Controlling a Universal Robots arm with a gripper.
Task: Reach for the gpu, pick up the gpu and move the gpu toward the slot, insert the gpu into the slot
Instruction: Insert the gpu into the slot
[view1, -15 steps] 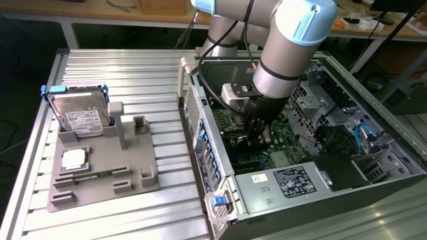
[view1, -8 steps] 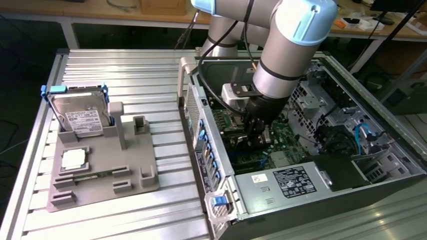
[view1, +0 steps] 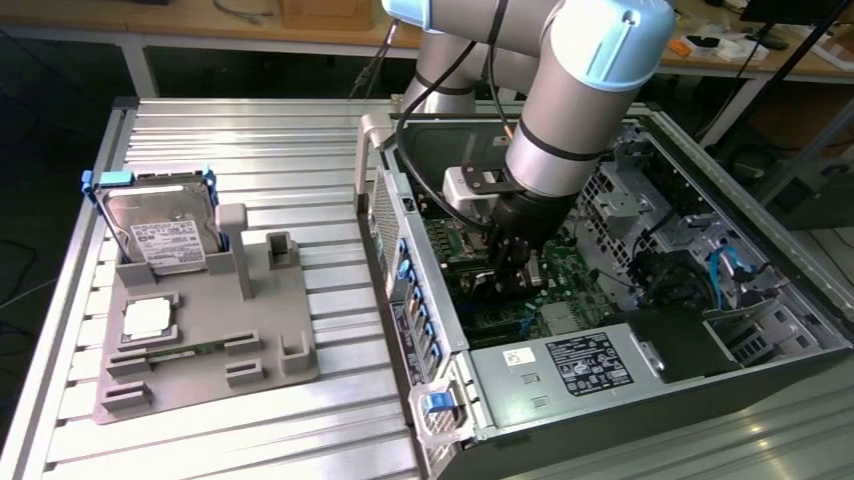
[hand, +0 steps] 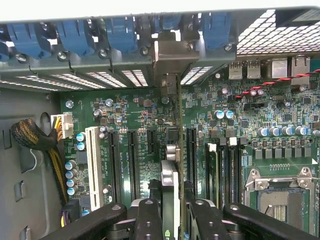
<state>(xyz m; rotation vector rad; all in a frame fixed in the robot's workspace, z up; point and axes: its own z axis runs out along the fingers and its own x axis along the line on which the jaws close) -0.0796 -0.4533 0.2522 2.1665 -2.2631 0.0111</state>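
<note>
Inside the open computer case (view1: 400, 250), my gripper (view1: 514, 268) is lowered over the green motherboard (hand: 130, 115). In the wrist view the gripper (hand: 172, 212) is shut on the gpu (hand: 172, 165), which I see edge-on as a thin upright card between the two black fingers (hand: 147, 220). Its silvery end bracket (hand: 172, 55) sits against the case's rear wall, among the blue latches (hand: 120, 35). The card stands in line between the long black slots (hand: 134, 160), over the board; the slot right under it is hidden by the card itself.
A silver hard drive in a blue frame (view1: 160, 235) and a small square processor chip (view1: 147, 318) rest on a grey fixture (view1: 200, 340) at the exterior view's left. Nearby in the case are the power supply (view1: 574, 365), a braided cable bundle (hand: 35, 137) and the processor socket (hand: 280, 200).
</note>
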